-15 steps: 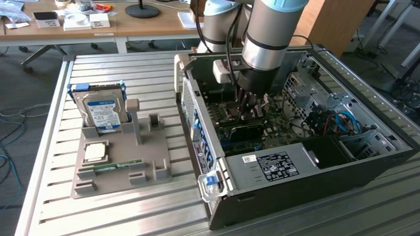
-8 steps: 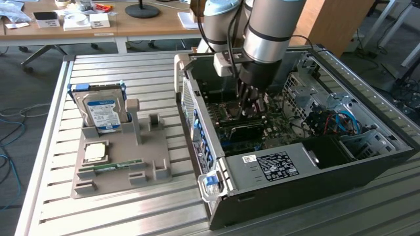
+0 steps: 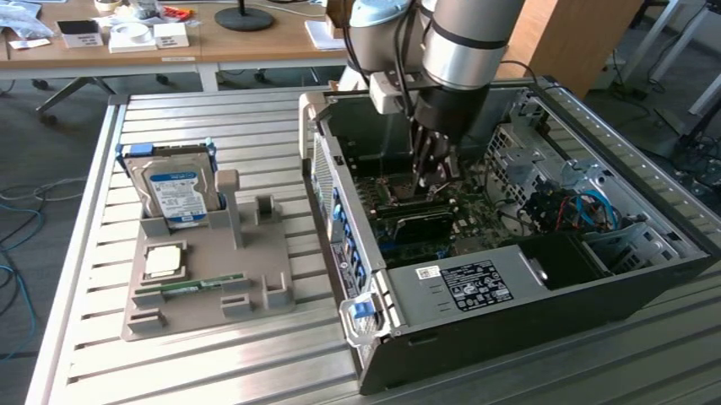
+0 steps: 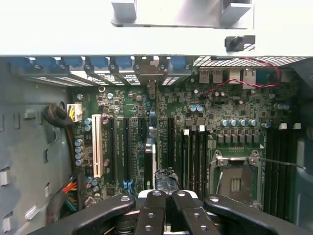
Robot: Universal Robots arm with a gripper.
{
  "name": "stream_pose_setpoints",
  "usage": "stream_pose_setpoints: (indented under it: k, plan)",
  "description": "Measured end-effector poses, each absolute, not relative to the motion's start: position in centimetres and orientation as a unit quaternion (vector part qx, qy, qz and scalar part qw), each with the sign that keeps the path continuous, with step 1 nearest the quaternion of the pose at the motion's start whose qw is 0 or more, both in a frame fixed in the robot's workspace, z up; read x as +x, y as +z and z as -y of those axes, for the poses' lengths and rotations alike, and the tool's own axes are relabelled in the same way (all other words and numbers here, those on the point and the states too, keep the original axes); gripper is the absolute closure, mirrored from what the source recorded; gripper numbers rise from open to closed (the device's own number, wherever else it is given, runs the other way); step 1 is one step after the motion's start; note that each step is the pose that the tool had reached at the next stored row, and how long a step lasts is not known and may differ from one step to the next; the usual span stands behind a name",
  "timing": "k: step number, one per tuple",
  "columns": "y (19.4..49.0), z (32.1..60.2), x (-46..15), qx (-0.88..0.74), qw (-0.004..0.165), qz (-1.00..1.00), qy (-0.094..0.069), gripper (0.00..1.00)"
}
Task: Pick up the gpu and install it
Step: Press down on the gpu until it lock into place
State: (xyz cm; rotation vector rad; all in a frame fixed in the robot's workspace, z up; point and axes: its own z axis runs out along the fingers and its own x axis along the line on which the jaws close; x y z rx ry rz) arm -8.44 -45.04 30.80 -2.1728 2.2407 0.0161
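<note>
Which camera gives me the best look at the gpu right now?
The exterior view. There the gpu shows as a dark card standing on the motherboard inside the case, below the shut gripper. The wrist view looks down its thin top edge, part of it behind the fingers.

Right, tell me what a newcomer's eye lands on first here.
First, the silver robot arm plunging into the open computer case, its gripper shut just above the green motherboard, close to the dark gpu lying there. Next, on the exterior view's left, the blue-labelled hard drive standing upright in a grey holder on the slatted table.
</note>
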Motion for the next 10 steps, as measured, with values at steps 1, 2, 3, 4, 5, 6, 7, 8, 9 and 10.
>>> stream_pose_setpoints:
  k: [1, 2, 3, 4, 5, 6, 7, 8, 9, 10]
  plan:
    - [31.03, 45.03, -8.42, -0.696, 0.01, -0.718, 0.005, 0.89]
    - [31.23, 45.02, -8.4, -0.696, 0.01, -0.718, 0.005, 0.89]
    - [31.36, 45.02, -8.39, -0.696, 0.009, -0.718, 0.004, 0.89]
    - [31.4, 45.01, -8.39, -0.696, 0.009, -0.718, 0.004, 0.89]
    - [31.39, 45.02, -8.39, -0.696, 0.009, -0.718, 0.004, 0.89]
    - [31.39, 45.02, -8.39, -0.696, 0.009, -0.718, 0.004, 0.89]
    - [31.4, 45.02, -8.39, -0.696, 0.009, -0.718, 0.004, 0.89]
    - [31.4, 45.02, -8.39, -0.696, 0.009, -0.718, 0.004, 0.89]
    - [31.4, 45.02, -8.39, -0.696, 0.009, -0.718, 0.004, 0.89]
    - [31.4, 45.02, -8.39, -0.696, 0.009, -0.718, 0.004, 0.89]
